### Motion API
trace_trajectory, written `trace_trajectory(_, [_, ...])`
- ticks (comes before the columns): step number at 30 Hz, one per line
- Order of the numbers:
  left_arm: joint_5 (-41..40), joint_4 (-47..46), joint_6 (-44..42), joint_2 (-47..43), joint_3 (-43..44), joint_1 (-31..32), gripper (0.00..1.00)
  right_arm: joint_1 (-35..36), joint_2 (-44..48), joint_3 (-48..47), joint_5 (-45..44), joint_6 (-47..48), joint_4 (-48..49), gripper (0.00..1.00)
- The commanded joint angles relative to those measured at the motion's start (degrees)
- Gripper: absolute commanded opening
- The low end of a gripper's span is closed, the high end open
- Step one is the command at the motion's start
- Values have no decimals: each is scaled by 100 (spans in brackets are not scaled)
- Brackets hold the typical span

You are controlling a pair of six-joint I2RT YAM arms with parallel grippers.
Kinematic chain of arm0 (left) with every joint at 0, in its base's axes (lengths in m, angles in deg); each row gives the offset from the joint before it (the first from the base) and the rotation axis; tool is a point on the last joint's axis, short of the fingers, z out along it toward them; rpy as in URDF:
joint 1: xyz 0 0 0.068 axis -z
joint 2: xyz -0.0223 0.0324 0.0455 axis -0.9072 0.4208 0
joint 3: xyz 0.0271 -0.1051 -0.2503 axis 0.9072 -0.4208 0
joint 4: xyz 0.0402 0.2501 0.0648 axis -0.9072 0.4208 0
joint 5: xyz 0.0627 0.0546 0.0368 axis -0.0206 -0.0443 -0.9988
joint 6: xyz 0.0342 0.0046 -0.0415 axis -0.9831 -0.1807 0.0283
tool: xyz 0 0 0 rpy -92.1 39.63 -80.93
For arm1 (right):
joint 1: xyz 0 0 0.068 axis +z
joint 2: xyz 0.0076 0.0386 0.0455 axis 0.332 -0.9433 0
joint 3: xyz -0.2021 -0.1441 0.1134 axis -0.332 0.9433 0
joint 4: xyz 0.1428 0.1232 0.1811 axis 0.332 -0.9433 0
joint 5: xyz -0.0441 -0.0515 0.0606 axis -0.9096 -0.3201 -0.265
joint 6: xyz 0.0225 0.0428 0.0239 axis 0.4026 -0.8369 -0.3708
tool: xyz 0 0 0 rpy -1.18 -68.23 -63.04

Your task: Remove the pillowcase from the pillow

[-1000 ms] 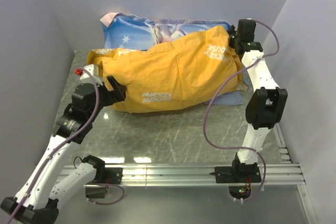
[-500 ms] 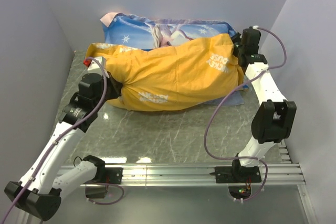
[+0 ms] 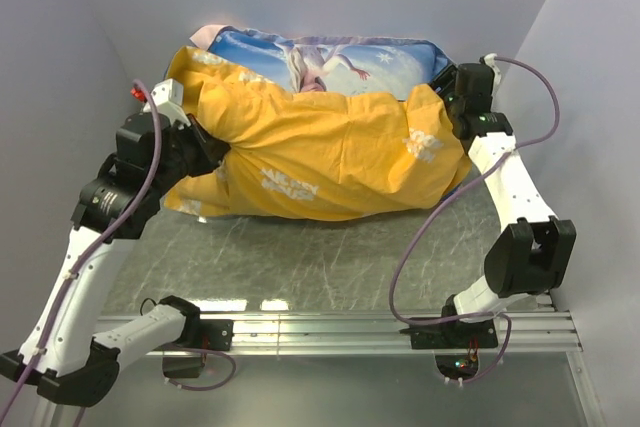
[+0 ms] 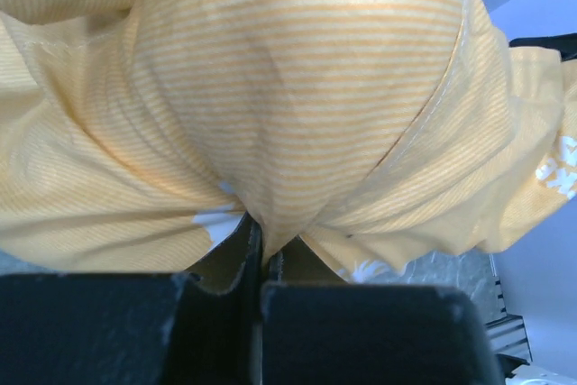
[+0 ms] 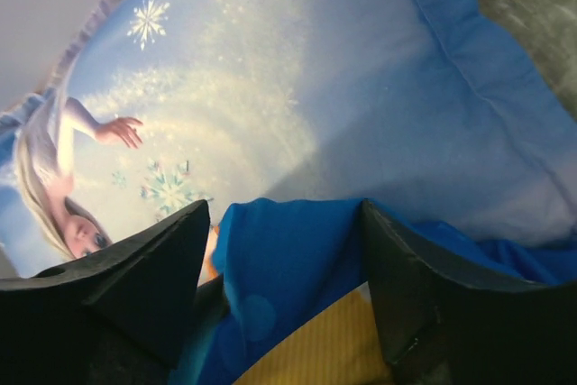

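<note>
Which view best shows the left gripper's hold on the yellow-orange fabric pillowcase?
Left wrist: left gripper pinches a fold of the yellow-orange fabric pillowcase, close up. Top external shows it smaller; right wrist, just a yellow sliver.

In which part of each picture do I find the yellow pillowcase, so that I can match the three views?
Top external: the pillowcase spans the middle.
Left wrist: fills the frame, a fold pinched by the left gripper at bottom centre.
Right wrist: bottom centre, between the fingers of the right gripper.
Shared landmark: the Elsa pillow, behind it from above, large in the right wrist view.
</note>
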Motion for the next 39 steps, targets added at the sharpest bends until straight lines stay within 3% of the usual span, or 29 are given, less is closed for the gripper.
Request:
trace_trajectory(1, [113,-380,226,224,278,-4,0,172,-15,-503,-553,377,-586,76])
trace_trajectory(8, [43,-898,314,681,-381,-92,0,163,37,-1119,-553,675,-859,85])
trace_trajectory(13, [298,-1198,375,1199,-654,-426,0,110,-384,-2559,-369,816,-1685,87])
trace_trajectory(20, [509,-1392,349,1542,-637,-725,0,303,-7,-2755,-228,1018,-1765,88])
trace_trajectory(25, [614,-1444,340,1780,-540,-787,0,1047,967,-1974,-324,1290,-1589,89])
trace_trajectory(31, [790,-1576,419,1824,-575,-796,0,2428,2970,363,-1211,1406,-1089,89])
trace_trajectory(35, [860,-1638,463,1833,-557,-796,0,2641,4174,1734,-1659,1300,-991,89])
trace_trajectory(39, [887,-1647,463,1824,-557,-796,0,2703,4642,2281,-1643,1256,-1132,89])
